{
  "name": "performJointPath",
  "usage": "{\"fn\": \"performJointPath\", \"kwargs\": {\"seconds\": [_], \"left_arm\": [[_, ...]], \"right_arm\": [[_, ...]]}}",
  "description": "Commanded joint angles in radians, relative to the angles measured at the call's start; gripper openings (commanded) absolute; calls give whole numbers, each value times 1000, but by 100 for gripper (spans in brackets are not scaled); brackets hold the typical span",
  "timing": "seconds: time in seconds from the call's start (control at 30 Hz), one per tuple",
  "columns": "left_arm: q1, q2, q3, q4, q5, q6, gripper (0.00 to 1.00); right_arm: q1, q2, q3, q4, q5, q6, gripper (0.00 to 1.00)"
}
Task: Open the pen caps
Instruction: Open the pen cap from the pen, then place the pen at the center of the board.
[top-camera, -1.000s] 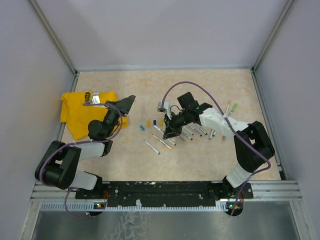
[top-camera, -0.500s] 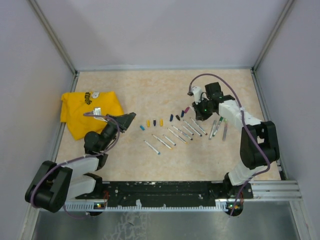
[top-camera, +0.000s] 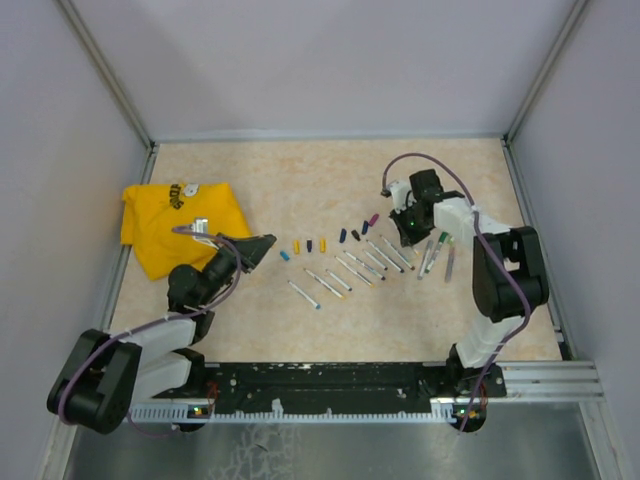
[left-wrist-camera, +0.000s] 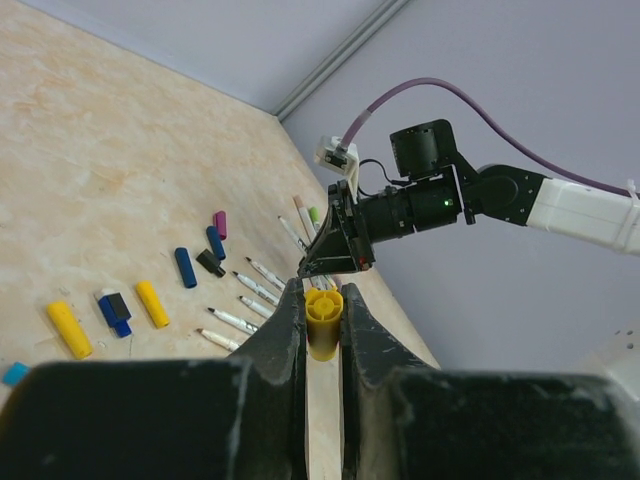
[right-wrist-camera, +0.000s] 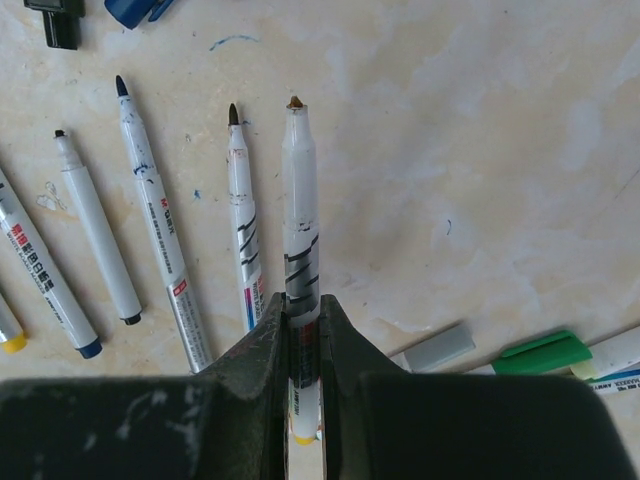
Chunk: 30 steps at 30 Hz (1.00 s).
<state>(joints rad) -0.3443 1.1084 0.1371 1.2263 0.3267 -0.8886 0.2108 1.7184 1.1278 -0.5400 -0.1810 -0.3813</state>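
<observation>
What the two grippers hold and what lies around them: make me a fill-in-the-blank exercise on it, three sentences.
1. The left gripper is shut on a ___ cap.
2. The pen clamped in the right gripper has ___ cap on its tip.
3. The yellow cloth lies on the robot's ___ side of the table.
Missing words: yellow; no; left.

The right gripper (right-wrist-camera: 303, 305) pinches an uncapped pen (right-wrist-camera: 300, 200), brown tip pointing away, beside other bare pens (right-wrist-camera: 243, 220) on the table (right-wrist-camera: 480, 150).
</observation>
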Motion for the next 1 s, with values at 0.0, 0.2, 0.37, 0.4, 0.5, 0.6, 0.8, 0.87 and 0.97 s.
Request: {"fn": "performJointPath", "kwargs": {"seconds": [0.0,0.2,0.37,0.4,0.5,0.6,0.8,0.87,0.97], "left_arm": [[5,14,0,14,52,10,0],[5,37,4,32,73,-2,0],[6,41,4,35,79,-5,0],[5,42,5,35,80,-6,0],[5,48,5,39,86,-7,0],[5,53,2,44,90,-10,0],[5,61,3,56,97,-16,0],[5,61,2,54,98,-16,0],[5,61,2,55,99,-16,0]], "right_arm": [[-10,18,40,17,11,10,0],[-10,33,43,15,11,14,0],[-10,40,45,12,5,17,0],[-10,42,46,12,5,18,0],[-10,46,46,11,3,18,0],[-10,48,47,11,3,19,0],[-11,51,47,9,0,21,0],[-11,53,48,8,1,21,0],[-11,55,49,8,0,21,0]]}}
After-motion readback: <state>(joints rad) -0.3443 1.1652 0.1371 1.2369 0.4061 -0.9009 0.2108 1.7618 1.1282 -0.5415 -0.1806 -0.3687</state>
